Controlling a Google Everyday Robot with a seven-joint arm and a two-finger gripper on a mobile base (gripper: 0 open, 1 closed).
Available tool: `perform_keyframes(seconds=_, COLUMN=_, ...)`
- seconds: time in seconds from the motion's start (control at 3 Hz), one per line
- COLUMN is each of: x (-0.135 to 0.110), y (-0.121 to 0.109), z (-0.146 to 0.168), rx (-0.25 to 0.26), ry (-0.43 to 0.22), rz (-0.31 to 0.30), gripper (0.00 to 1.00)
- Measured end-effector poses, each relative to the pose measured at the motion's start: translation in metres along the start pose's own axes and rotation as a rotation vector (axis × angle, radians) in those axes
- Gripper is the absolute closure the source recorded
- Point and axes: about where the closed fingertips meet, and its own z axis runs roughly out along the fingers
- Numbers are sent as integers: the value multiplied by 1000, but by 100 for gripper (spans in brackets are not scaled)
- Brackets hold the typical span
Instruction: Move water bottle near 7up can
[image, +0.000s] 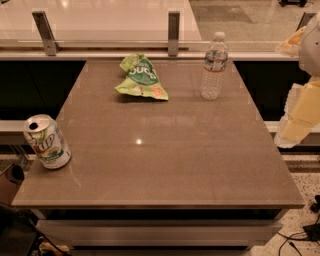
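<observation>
The water bottle (214, 66), clear and ribbed with a white cap, stands upright at the far right of the brown table (165, 150). The 7up can (46, 141), white and green with a silver top, stands upright at the table's near left edge. The two are far apart, on opposite sides of the table. My gripper (295, 125) hangs with the white and yellowish arm at the right edge of the view, beyond the table's right side and away from the bottle. It holds nothing that I can see.
A crumpled green and white snack bag (141, 77) lies at the far middle of the table, left of the bottle. A railing with metal posts (173, 32) runs behind the table. Cables lie on the floor at the lower right (305, 235).
</observation>
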Motion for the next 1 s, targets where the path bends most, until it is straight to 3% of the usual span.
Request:
perform_keyframes(seconds=0.33, x=0, y=0, z=0, rx=0, ry=0, rz=0, gripper=0)
perform_keyframes(seconds=0.67, x=7, y=-14, z=4, rx=24, ry=-32, rz=40, gripper=0)
perform_keyframes(seconds=1.0, x=20, y=-39, z=15, rx=60, ry=-95, rz=122, gripper=0)
